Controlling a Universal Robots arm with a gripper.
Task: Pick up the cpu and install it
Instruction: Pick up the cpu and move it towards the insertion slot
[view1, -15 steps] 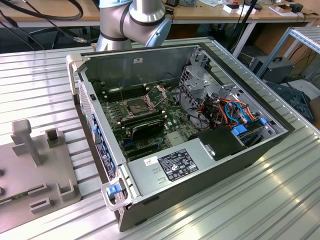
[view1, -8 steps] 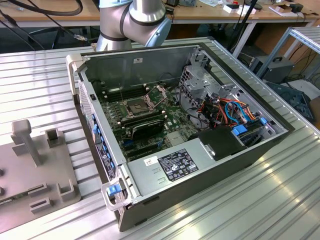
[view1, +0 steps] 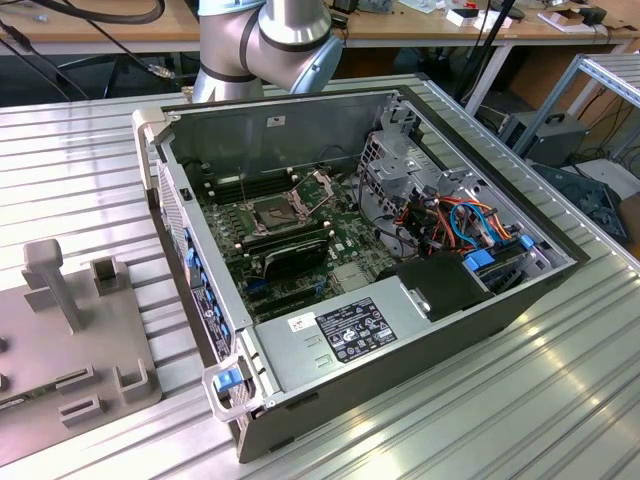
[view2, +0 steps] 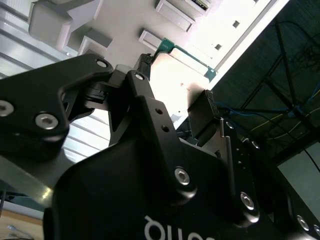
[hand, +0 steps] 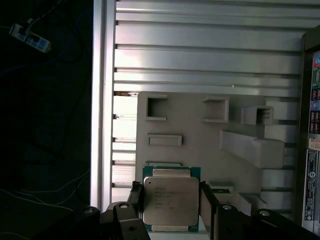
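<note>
Gripper (hand: 170, 195) is about half open, closed on the cpu (hand: 170, 202), one finger (hand: 136, 197) on each opposite edge. Silver lid faces the first wrist view, with green substrate showing around it. In the second wrist view the gripper (view2: 175, 79) has the cpu (view2: 187, 62) between the black fingers (view2: 202, 112); its lid is washed out there, so only the green edge reads clearly.

The cpu sits over the grey fixture plate (hand: 200, 150), near the plate's edge. It seems lifted clear, but I can't confirm.

In the exterior view, the fixture plate (view1: 60, 340) is on the ribbed aluminium table (view1: 480, 400), on the exterior view's left. The open PC case (view1: 400, 350) lies beside it. The CPU socket (view1: 275, 212) is on the motherboard, well apart from the plate. The arm (view1: 270, 35) rises behind the case.
</note>
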